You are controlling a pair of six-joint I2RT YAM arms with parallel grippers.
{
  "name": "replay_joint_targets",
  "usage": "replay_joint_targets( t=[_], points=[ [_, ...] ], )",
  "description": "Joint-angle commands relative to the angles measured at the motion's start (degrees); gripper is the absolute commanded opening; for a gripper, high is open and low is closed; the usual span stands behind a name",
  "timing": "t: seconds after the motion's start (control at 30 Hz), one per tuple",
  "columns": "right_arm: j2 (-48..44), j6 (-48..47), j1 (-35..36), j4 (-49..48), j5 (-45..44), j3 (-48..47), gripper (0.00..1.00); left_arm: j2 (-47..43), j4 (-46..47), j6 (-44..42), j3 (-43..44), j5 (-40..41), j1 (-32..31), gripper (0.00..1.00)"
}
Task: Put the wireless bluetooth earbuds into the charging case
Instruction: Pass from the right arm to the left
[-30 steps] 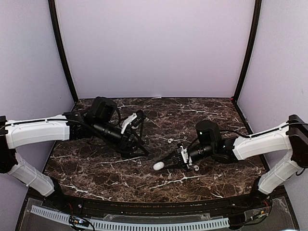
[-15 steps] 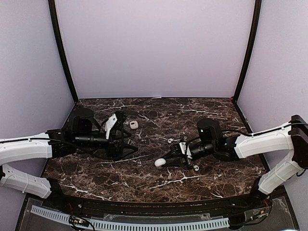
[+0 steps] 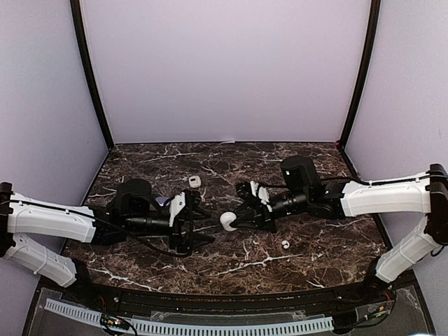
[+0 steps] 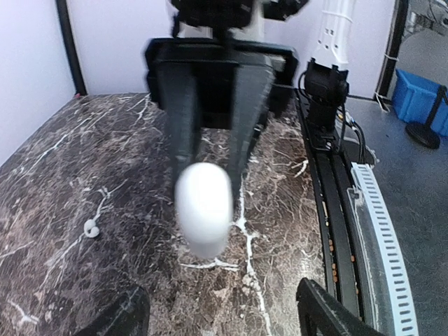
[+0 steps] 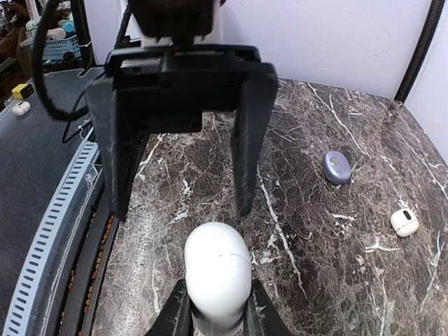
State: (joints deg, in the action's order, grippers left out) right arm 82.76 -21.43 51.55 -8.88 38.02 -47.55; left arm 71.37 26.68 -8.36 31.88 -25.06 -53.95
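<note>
**Case gripped at mid-table, facing a spread left gripper**

Left arm (image 3: 49,220) comes in low from the left edge of the marble table (image 3: 315,161), pointing right. Left gripper (image 3: 203,225) has its fingers wide apart w/ nothing btwn them. In the right wrist view both dark fingers stand well clear of each other.

Just right of it, at table ctr, is a white charging case (image 3: 227,221), pebble-shaped w/ lid closed. Its rounded end points at the left gripper, near the finger tips. No contact btwn them shows.

Right gripper (image 3: 238,219) is clamped on the case's other end, one finger each side. The case appears lifted clear of the table in both wrist views. Right arm (image 3: 381,196) stretches in from the right edge.

Task's buds, both outside any case:
- One earbud (image 3: 285,243) lies on the table near-side of the right gripper and apart from it.
- A second earbud (image 4: 89,227) shows in the left wrist view, on the table to the far side of the held case.

Also on the table:
- A small white case (image 3: 195,181), behind the left gripper toward the back wall.
- A grey-blue oval case (image 5: 337,168), seen from the right wrist, near the small white one but not touching.
</note>
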Motion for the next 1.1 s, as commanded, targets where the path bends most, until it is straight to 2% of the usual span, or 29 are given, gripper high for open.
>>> replay_joint_targets(
  t=[0.0, 0.1, 0.27, 0.57, 0.77, 1.0, 1.07],
  points=[
    [1.5, 2.7, -0.3, 7.2, -2.9, -3.6, 0.03, 5.1, 3.7, -4.2, 2.3, -3.7, -1.3, 0.78],
    [1.3, 2.3, -0.3, 8.4, -4.0, -4.1, 0.03, 8.2, 3.3, -4.1, 4.5, -2.1, -1.6, 0.7],
    [0.9, 1.7, -0.2, 9.2, -4.5, -4.3, 0.03, 11.1, 4.0, -3.2, 6.3, 1.2, -1.6, 0.69],
    [1.4, 1.9, 0.0, 7.8, -4.4, -4.2, 0.03, 13.9, 8.0, -1.0, 7.3, 0.4, -1.5, 0.62],
    [1.7, 2.2, 0.1, 6.9, -4.3, -4.1, 0.04, 14.9, 10.3, -0.2, 7.5, -0.9, -1.6, 0.41],
    [1.4, 2.7, 0.1, 5.9, -3.5, -3.5, 0.06, 16.2, 12.2, 1.2, 7.7, -2.0, -1.6, 0.37],
    [1.2, 2.8, 0.1, 5.8, -3.4, -3.3, 0.08, 16.3, 12.5, 1.2, 7.6, -2.1, -1.6, 0.31]
  ],
)
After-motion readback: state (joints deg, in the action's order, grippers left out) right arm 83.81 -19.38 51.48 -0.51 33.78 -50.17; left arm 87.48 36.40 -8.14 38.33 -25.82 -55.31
